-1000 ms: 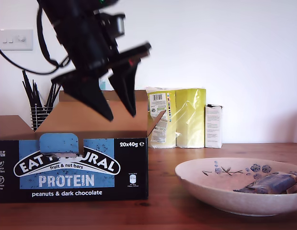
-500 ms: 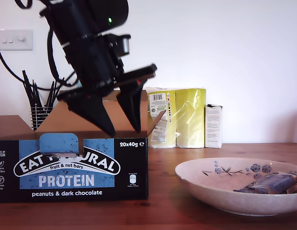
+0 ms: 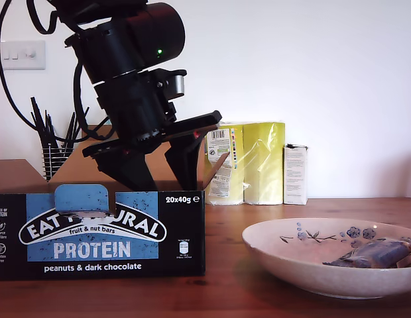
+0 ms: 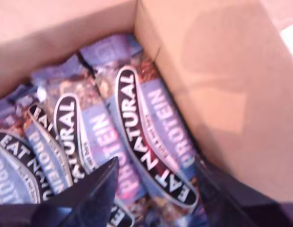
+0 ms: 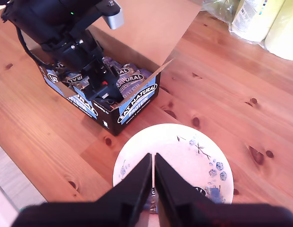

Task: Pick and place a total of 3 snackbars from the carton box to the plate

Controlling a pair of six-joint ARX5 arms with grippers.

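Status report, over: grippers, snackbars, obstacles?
My first gripper open, inside carton box over snackbars. My second gripper shut above plate, a snackbar in it. No obstacle seen.

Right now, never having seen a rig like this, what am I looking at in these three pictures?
There are two robot arms, each ending in a two-fingered tool with a small camera on it. One picture comes from a fixed camera low beside the wooden table. The other two look along the tools. My first tool is open and holds nothing. It reaches into the carton box, just above the snackbars. My second tool, almost closed and empty, hovers over the plate, where at least one snackbar lies. A yellow pack stands behind.
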